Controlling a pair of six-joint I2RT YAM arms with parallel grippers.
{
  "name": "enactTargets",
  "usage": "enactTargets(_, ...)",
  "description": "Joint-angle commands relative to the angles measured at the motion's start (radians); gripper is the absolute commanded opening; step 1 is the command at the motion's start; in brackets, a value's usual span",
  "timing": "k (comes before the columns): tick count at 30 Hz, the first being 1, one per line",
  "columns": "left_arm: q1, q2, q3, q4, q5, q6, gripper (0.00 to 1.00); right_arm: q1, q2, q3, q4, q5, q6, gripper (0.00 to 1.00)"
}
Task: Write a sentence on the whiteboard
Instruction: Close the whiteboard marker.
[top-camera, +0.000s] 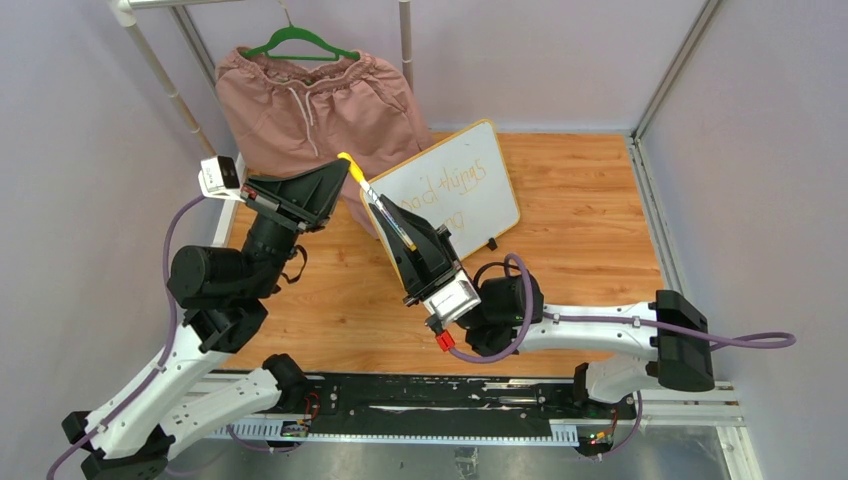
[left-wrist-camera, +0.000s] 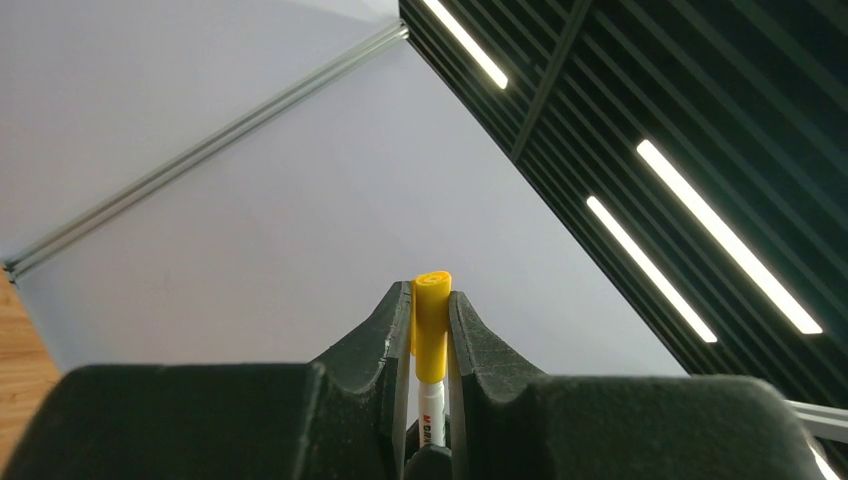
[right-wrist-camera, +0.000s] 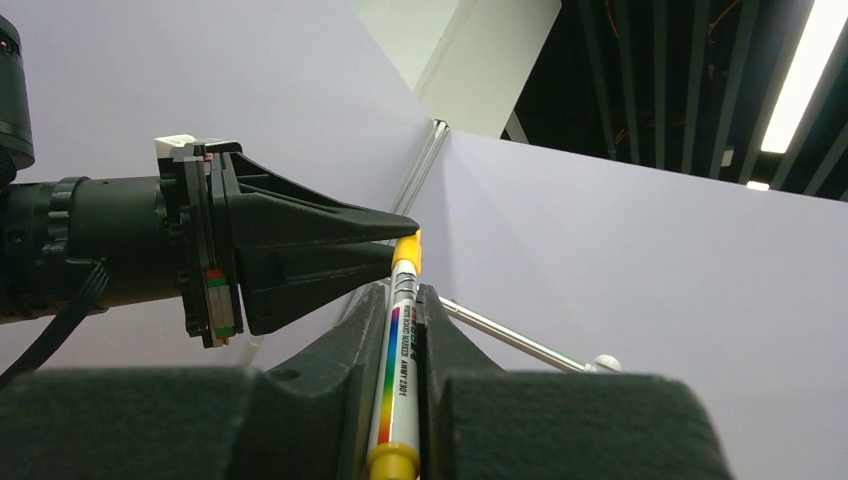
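The whiteboard (top-camera: 470, 170) stands tilted on the wooden table, with a thin orange frame. The sentence (top-camera: 452, 186) is orange cursive in two lines, its lower left part hidden behind my right gripper. A white marker (top-camera: 385, 212) with a rainbow stripe hangs in the air in front of the board. My right gripper (top-camera: 397, 228) (right-wrist-camera: 403, 295) is shut on the marker's barrel (right-wrist-camera: 394, 372). My left gripper (top-camera: 342, 172) (left-wrist-camera: 430, 300) is shut on the marker's yellow cap (left-wrist-camera: 432, 322) (right-wrist-camera: 407, 250), which sits on the marker's end. The two grippers are a short way apart.
Pink shorts (top-camera: 315, 105) hang on a green hanger (top-camera: 298, 42) from a white rack at the back left, right behind my left gripper. Grey walls close in the wooden table (top-camera: 580, 230) on three sides.
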Motion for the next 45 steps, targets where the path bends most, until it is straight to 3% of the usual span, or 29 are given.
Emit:
enactTargets(1,-0.007,0.028,-0.001,0.001,0.075,-0.003,0.00,-0.009,0.017,0.045,0.027,-0.069,-0.066,0.00)
enactTargets(26,-0.007,0.059,-0.035,0.070,0.261,0.083,0.00,-0.010,0.026,0.025,-0.115,-0.148,-0.288,0.00)
enactTargets(45,-0.031,0.093,-0.066,0.066,0.367,0.040,0.00,-0.018,0.083,0.096,-0.138,-0.158,-0.303,0.00)
